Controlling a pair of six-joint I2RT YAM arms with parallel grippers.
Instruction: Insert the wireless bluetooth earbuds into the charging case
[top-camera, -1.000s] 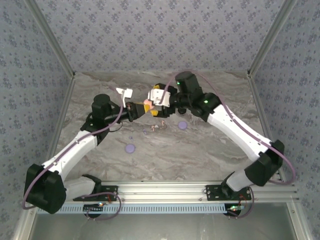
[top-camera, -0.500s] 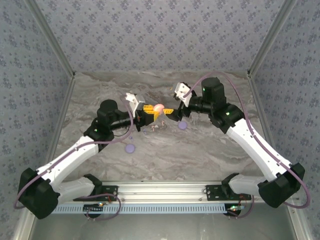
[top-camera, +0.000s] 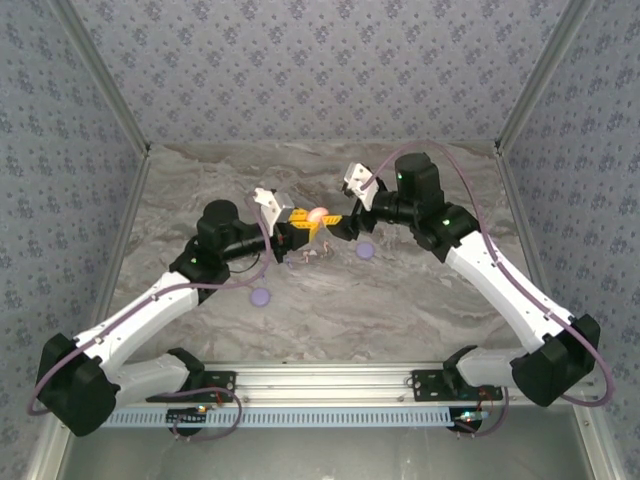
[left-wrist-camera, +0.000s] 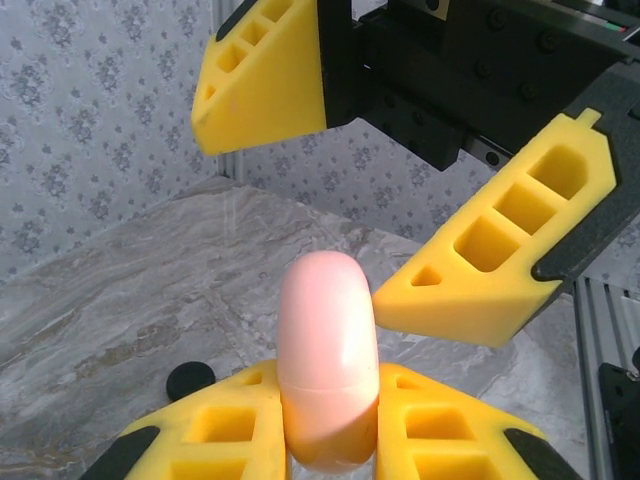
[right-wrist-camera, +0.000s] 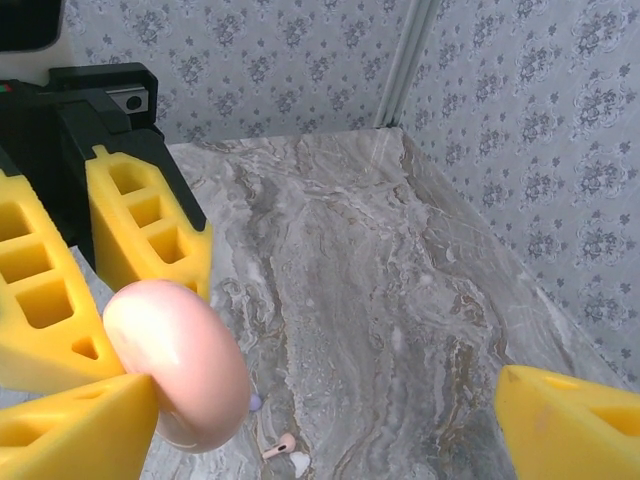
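No legible text, labels or numbers anywhere

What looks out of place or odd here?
Nothing looks damaged. The tiny earbuds lie scattered loose on the marble table, while the pink charging case sits clamped in the left gripper above them, its lid apparently closed.

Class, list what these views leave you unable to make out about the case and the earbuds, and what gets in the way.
- Top external view: the earbuds are too small to count.
- Left wrist view: the pink case has its lower sides hidden by the left gripper's fingers.
- Right wrist view: the pink case hides part of the table, so any earbuds there are unseen.
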